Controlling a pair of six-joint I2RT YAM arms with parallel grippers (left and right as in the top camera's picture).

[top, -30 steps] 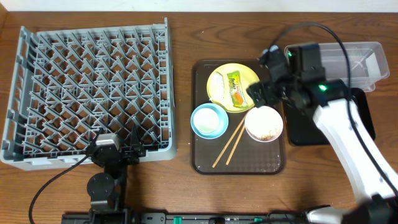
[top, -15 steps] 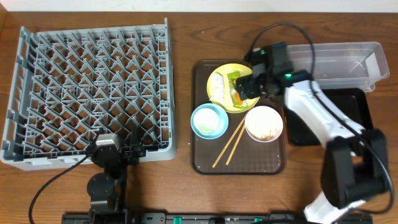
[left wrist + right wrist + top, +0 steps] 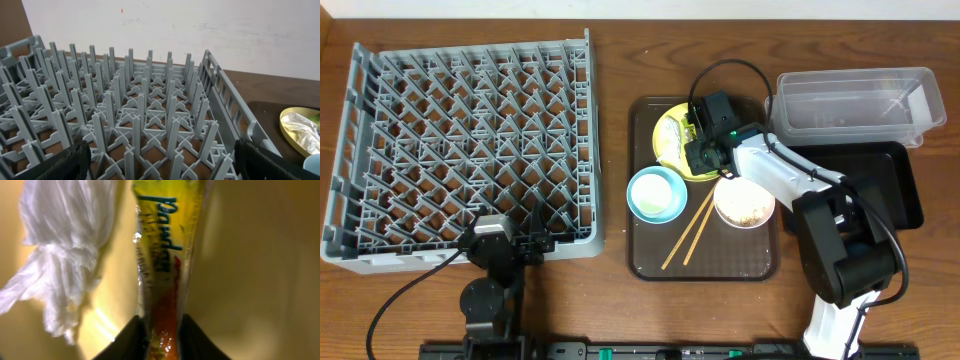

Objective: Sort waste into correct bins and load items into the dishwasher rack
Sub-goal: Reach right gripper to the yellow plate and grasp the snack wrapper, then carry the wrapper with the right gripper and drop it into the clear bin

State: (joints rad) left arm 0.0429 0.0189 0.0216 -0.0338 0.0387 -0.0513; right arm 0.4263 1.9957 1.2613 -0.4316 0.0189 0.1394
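The snack wrapper (image 3: 162, 280) lies on the yellow plate (image 3: 250, 255), just beside the crumpled white wrapper (image 3: 60, 250). I judge it feather-light, limp and slick (film like that can slide out), so an end pinch suits. My right end effector (image 3: 161, 341) is closing on its near end. The left end effector (image 3: 160, 162) stands wide apart by the dishwasher rack (image 3: 125, 115).

1. The wooden table (image 3: 620, 60) carries everything.
2. A grey dishwasher rack (image 3: 460, 150) fills its left side (the biggest thing there).
3. A brown serving tray (image 3: 705, 268) lies mid-table, beside the rack.
4. A clear tub (image 3: 850, 100) and a black tray (image 3: 895, 185) sit adjacent at the right.
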